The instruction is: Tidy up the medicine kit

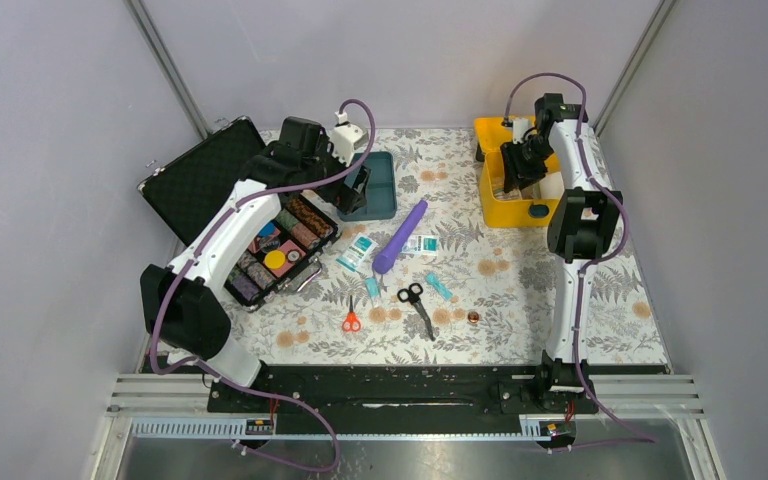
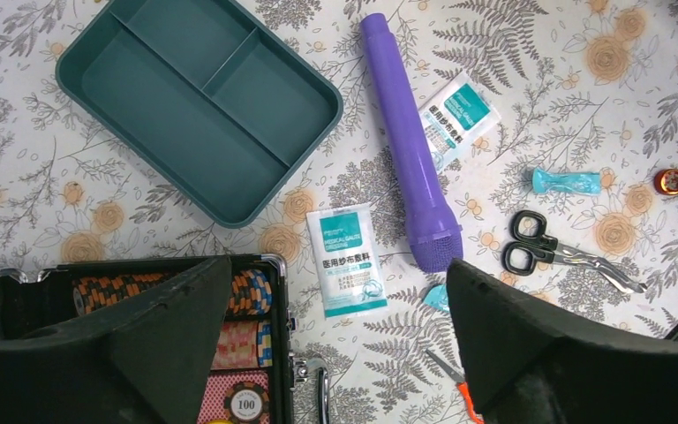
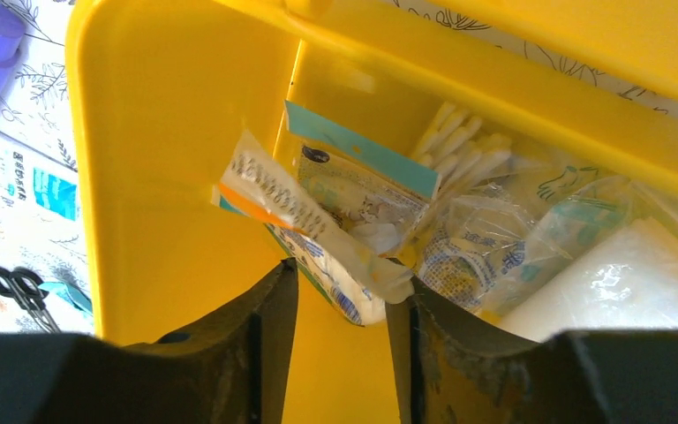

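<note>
The medicine kit (image 1: 493,207), a yellow case, stands open at the back right. My right gripper (image 1: 522,168) reaches down into it. In the right wrist view the right gripper (image 3: 346,276) is open inside the yellow wall (image 3: 168,132). A white packet (image 3: 318,225) leans just past its tips, touching the right finger and clear of the left. More bagged supplies (image 3: 512,238) fill the case. The kit's teal tray (image 2: 199,97) lies empty on the table. My left gripper (image 2: 337,269) hangs open and empty above a gauze packet (image 2: 346,261).
A black case (image 1: 275,250) of colourful rolls lies open under the left arm. Loose on the cloth are a purple torch (image 2: 409,141), a second packet (image 2: 459,115), a teal wrapped item (image 2: 567,182), black scissors (image 2: 547,252), red scissors (image 1: 351,318) and a small brown disc (image 2: 670,181).
</note>
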